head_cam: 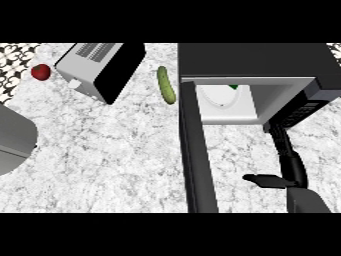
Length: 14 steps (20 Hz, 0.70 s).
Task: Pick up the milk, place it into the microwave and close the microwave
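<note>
The black microwave (261, 60) stands at the back right with its door (197, 155) swung wide open toward me. Inside the lit cavity sits the milk (223, 96), only a bit of green showing at the opening's top edge; how it is oriented is unclear. My right hand (289, 167) is just in front of the cavity's right side, fingers straight and pointing at the opening, thumb out to the left, holding nothing. It is apart from the milk and to the right of the door. No left hand shows; only a grey appliance (3, 137) at the left edge.
A toaster (95, 67) stands at the back left with a red fruit (41, 71) beside it. A green cucumber (165, 85) lies between the toaster and the microwave. The open door splits the marble counter (106, 160) down the middle.
</note>
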Available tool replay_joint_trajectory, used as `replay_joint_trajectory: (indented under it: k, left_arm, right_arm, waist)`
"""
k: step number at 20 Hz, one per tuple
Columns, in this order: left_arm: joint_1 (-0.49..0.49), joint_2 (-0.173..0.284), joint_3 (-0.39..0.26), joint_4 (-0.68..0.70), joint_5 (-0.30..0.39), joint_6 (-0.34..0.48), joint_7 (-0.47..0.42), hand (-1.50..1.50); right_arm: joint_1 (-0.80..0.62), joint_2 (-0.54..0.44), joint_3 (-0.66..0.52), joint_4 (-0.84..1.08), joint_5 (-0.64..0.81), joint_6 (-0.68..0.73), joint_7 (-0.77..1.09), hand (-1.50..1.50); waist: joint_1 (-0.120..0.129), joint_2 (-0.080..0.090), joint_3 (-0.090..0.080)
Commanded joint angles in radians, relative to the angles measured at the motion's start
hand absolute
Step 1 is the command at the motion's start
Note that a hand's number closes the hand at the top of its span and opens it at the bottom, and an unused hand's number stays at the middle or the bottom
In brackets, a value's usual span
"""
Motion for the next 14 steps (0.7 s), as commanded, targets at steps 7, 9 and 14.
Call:
replay_joint_trajectory:
  k: [7, 9, 14]
  left_arm:
    - [-0.227, -0.023, -0.093, 0.137, -0.132, -0.035, 0.161, 1.5]
    - [-0.297, -0.049, -0.095, 0.131, -0.167, -0.008, 0.246, 1.5]
    - [-0.421, -0.163, -0.128, 0.271, -0.194, -0.023, 0.269, 1.5]
  right_arm:
    - [0.215, -0.123, -0.02, -0.173, -0.082, 0.155, -0.019, -1.5]
    - [0.256, -0.154, -0.037, -0.209, -0.116, 0.197, -0.014, -1.5]
    - [0.32, -0.182, -0.072, -0.242, -0.193, 0.253, -0.017, -1.5]
  waist:
    - [-0.006, 0.004, 0.001]
    - [-0.013, 0.004, 0.001]
    - [-0.005, 0.005, 0.001]
